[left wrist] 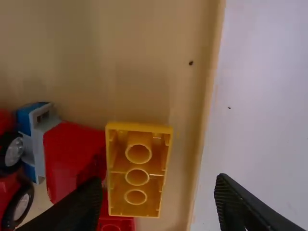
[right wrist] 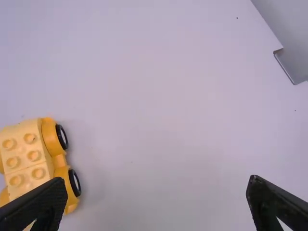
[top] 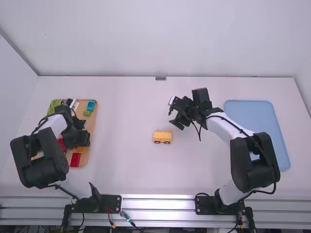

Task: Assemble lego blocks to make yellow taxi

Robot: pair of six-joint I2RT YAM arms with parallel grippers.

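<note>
My left gripper (top: 81, 138) is over the wooden tray at the left. In the left wrist view the left gripper (left wrist: 156, 204) is open above an orange-yellow block (left wrist: 137, 176) that lies with its hollow underside up, beside red blocks (left wrist: 72, 156). My right gripper (top: 176, 114) is over the middle of the table, beyond the yellow car (top: 162, 137) and a little to its right. The right wrist view has the right gripper (right wrist: 156, 199) open with nothing between its fingers; the yellow car (right wrist: 29, 161), studs up on black wheels, stands by one finger.
The wooden tray (top: 92, 127) also holds green blocks (top: 55, 105), a blue block (top: 91, 105) and several red pieces. A blue tray (top: 262, 116) lies at the right, partly behind the right arm. A small metal piece (top: 160, 78) is at the table's far edge.
</note>
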